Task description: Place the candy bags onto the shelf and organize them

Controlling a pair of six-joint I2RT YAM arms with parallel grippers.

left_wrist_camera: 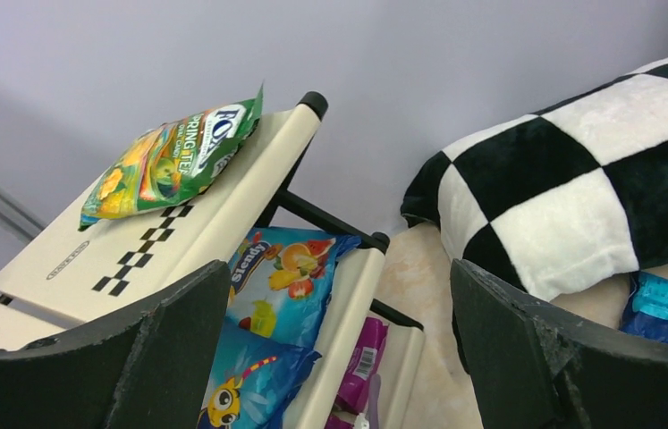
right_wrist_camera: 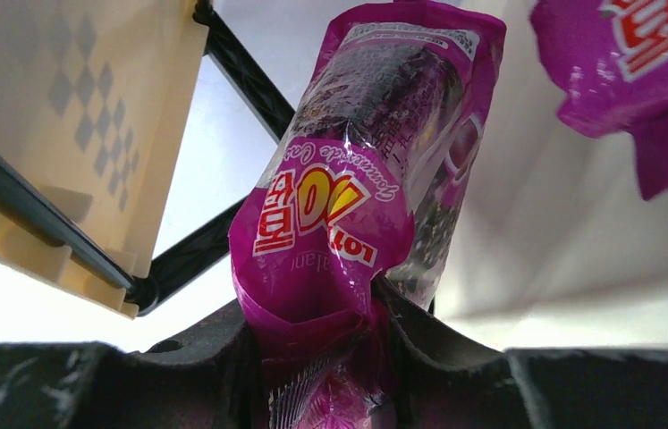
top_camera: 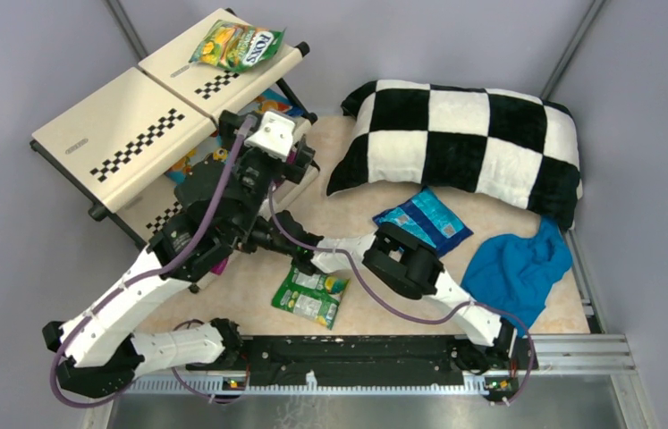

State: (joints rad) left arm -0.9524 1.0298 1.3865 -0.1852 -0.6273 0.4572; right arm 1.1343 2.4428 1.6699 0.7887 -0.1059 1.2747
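Note:
The cream shelf [top_camera: 124, 134] stands at the back left. A green-yellow FOX'S candy bag [top_camera: 237, 45] [left_wrist_camera: 169, 156] lies on its top tier. Blue candy bags [left_wrist_camera: 276, 295] sit on the middle tier and a magenta one [left_wrist_camera: 361, 362] on the lowest. My left gripper [left_wrist_camera: 339, 295] hangs open and holds nothing beside the shelf's right end. My right gripper [right_wrist_camera: 339, 304] is shut on a magenta candy bag [right_wrist_camera: 357, 179] at the lowest tier, near another magenta bag [right_wrist_camera: 616, 54]. In the top view the left arm hides it. A green-white bag [top_camera: 310, 297] and a blue bag [top_camera: 424, 222] lie on the table.
A black-and-white checkered pillow [top_camera: 464, 143] lies at the back right. A blue cloth [top_camera: 518, 268] is bunched at the right, by the table's side rail. The two arms cross in front of the shelf.

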